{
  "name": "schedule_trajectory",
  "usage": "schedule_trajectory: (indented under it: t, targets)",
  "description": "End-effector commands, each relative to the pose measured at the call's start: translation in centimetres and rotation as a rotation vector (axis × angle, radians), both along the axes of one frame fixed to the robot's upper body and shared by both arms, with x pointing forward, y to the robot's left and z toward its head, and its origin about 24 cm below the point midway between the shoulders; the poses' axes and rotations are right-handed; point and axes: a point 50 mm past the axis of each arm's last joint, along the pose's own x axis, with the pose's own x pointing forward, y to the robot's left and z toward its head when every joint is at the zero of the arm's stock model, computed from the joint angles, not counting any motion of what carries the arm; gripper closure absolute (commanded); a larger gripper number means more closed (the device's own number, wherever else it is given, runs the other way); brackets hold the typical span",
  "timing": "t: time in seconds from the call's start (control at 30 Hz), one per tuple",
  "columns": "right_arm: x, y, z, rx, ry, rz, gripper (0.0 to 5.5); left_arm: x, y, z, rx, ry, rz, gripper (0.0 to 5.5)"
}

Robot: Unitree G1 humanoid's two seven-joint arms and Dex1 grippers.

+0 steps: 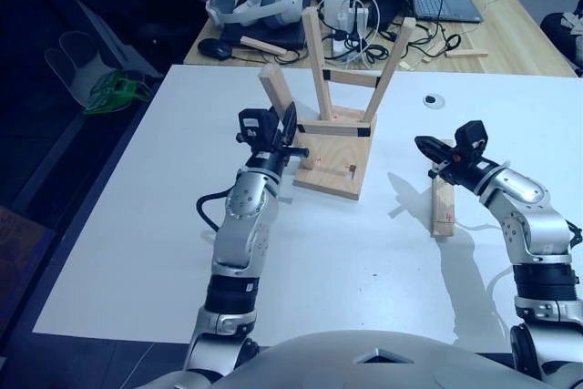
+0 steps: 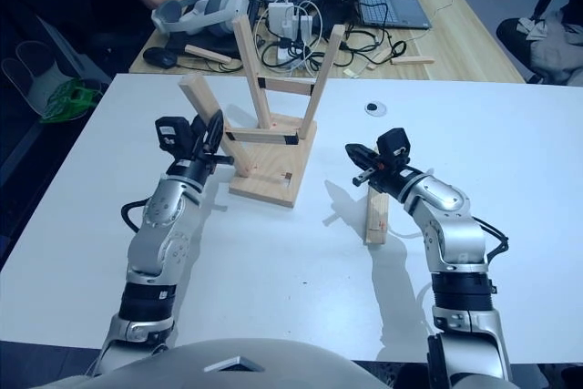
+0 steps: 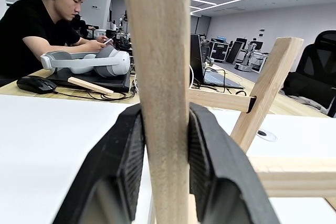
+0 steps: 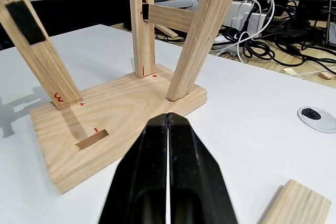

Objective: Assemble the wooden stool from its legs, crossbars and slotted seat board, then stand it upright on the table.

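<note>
While the seat board (image 1: 332, 175) lies flat on the white table (image 1: 137, 225) between my two arms, three pale wooden legs stand up out of it. The tall leg (image 1: 317, 61) and the leaning leg (image 1: 390, 61) tilt away from each other. Crossbars (image 1: 332, 127) join the legs, with black tape (image 1: 366, 130) at the joints and red marks by the sockets. One slot (image 4: 92, 138) in the board is bare. My left pincer (image 1: 288, 132) is clenched on the short leg (image 1: 275, 88), one pad on each side of it. My right pincer (image 1: 426, 146) has its fingers pressed together on nothing and hangs above a loose leg (image 1: 444, 202) lying flat on the table, right of the board.
</note>
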Motion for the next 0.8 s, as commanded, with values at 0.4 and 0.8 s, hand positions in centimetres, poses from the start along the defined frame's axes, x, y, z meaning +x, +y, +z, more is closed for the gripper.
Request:
schedule_trajectory:
  t: [0.4, 0.8]
  targets:
    - [0.5, -0.1, 0.1, -0.012, -0.029, -0.020, 5.50, -0.8, -2.0, -2.1, 0.086, 0.030, -0.071, 4.47]
    - [0.1, 0.4, -0.7, -0.005, -0.010, -0.009, 5.50, -1.3, -1.4, 0.4, 0.128, -0.169, -0.003, 3.78]
